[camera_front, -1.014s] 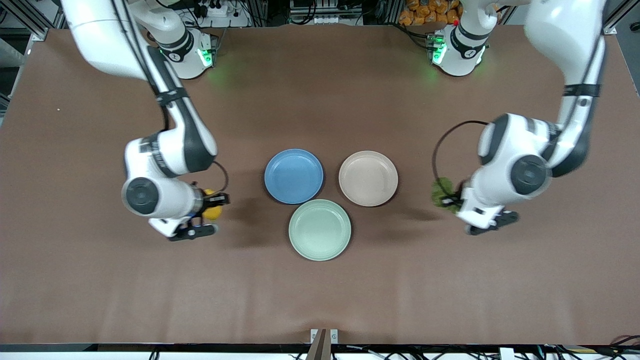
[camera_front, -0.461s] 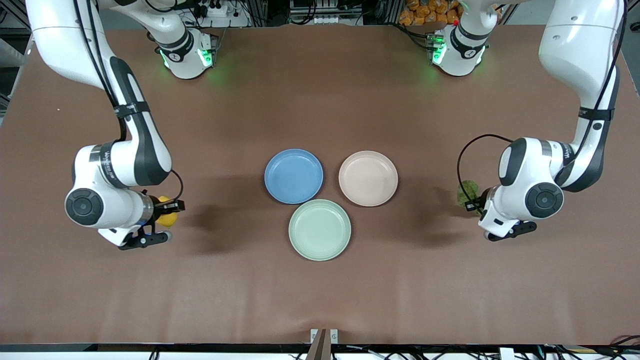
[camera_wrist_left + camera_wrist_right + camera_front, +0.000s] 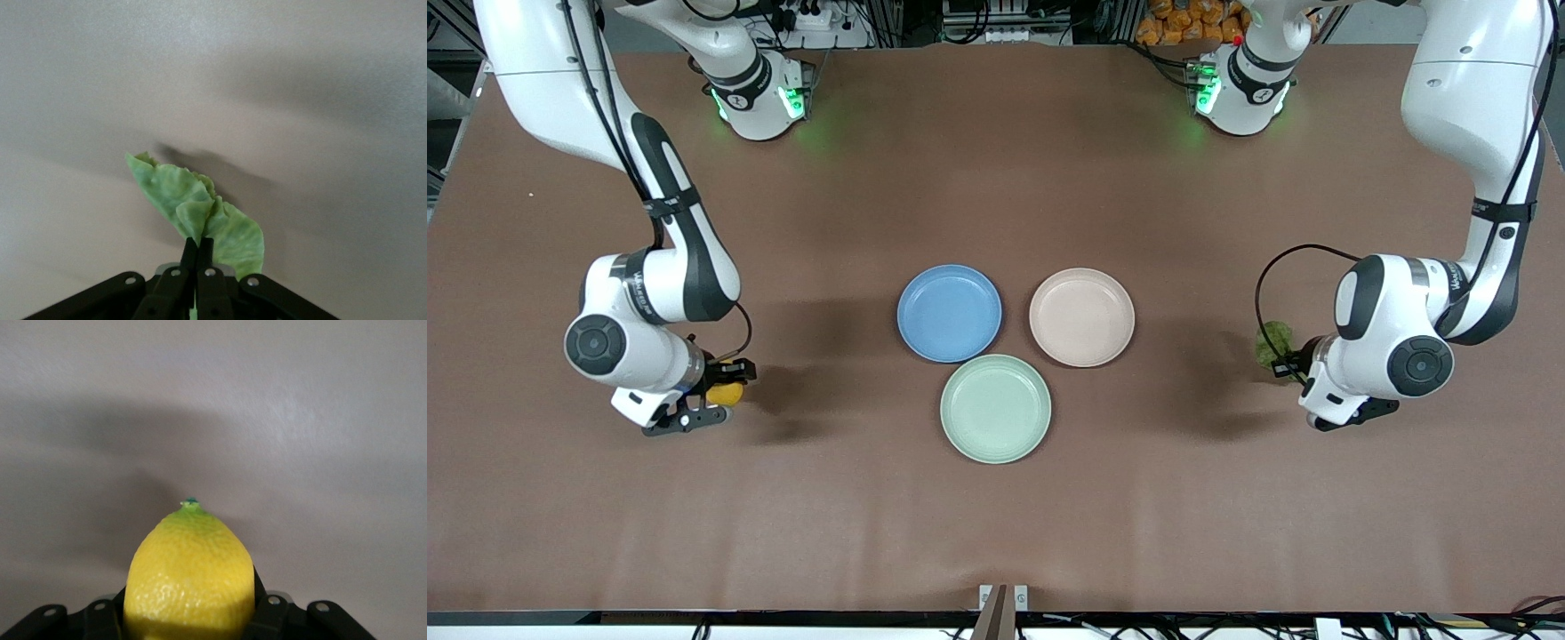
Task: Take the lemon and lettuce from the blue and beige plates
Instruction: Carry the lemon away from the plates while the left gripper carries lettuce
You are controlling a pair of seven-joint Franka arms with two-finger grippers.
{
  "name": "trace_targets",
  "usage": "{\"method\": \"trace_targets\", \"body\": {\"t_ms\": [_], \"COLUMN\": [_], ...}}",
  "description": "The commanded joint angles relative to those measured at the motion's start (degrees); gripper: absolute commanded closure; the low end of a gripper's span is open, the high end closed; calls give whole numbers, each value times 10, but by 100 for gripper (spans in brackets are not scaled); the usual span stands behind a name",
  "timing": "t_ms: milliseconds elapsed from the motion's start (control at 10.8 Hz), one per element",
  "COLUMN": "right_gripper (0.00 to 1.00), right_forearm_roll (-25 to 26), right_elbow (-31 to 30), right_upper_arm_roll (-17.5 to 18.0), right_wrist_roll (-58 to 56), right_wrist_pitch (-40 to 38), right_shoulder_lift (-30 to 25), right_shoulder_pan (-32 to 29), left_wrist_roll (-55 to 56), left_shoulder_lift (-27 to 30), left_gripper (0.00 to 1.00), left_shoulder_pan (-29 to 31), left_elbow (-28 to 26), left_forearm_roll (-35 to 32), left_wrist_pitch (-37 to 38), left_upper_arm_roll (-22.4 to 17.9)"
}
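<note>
We keep the right claw [image 3: 725,391] clamped on the lemon [image 3: 190,577], over bare bench [image 3: 996,533]. The left claw [image 3: 198,250] pinches the lettuce [image 3: 193,207] by one edge. Blue plate [image 3: 949,313] and beige plate [image 3: 1082,317] lie empty between both claws.

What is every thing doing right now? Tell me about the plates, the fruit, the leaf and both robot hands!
lemon: gripped, off its plate.
lettuce: pinched, hanging from the fingers.
right gripper: shut on the lemon, over bare table at the right arm's end.
left gripper: shut on the lettuce, over bare table at the left arm's end.
blue plate: empty, flat.
beige plate: empty, flat.
green plate: empty, flat, nearest the front camera.
</note>
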State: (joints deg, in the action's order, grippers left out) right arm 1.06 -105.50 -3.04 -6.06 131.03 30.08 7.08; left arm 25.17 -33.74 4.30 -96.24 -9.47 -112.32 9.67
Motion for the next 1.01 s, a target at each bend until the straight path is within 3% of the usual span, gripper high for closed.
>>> {"method": "trace_targets", "body": {"t_ms": [0, 92, 184, 277, 369, 461, 553, 645, 922], "right_gripper": [82, 81, 81, 81, 79, 65, 24, 0, 0], "right_forearm_roll": [10, 10, 11, 10, 10, 10, 8, 8, 3], "right_elbow": [-110, -132, -146, -150, -150, -148, -144, -139, -78], "right_upper_arm_roll": [3, 3, 2, 2, 2, 2, 2, 2, 2], "right_wrist_roll": [-6, -7, -21, -32, -34, -34, -33, -32, -29], "right_wrist_pitch": [78, 116, 147, 156, 157, 160, 157, 151, 69], "right_shoulder_lift": [-56, -54, -49, -45, -42, -35, -35, -39, -66], "right_shoulder_pan": [-17, -22, -29, -37, -41, -49, -49, -51, -45], "left_wrist_roll": [-6, -5, -6, -6, -5, -5, -6, -6, -30], "left_shoulder_lift": [-11, -13, -14, -10, -2, 16, 25, 41, 96], "left_gripper": [100, 100, 65, 1, 0, 0, 0, 0, 0], "left_shoulder_pan": [5, 4, 1, 2, 3, 1, -3, -3, -1], "left_elbow": [4, 5, 10, 9, 10, 11, 19, 23, 35], "left_forearm_roll": [-13, -13, -12, -8, -12, -13, -13, -13, -10], "left_wrist_pitch": [-1, 0, 0, 0, 0, 3, 10, 23, 71], "left_upper_arm_roll": [8, 8, 8, 8, 9, 12, 15, 19, 32]}}
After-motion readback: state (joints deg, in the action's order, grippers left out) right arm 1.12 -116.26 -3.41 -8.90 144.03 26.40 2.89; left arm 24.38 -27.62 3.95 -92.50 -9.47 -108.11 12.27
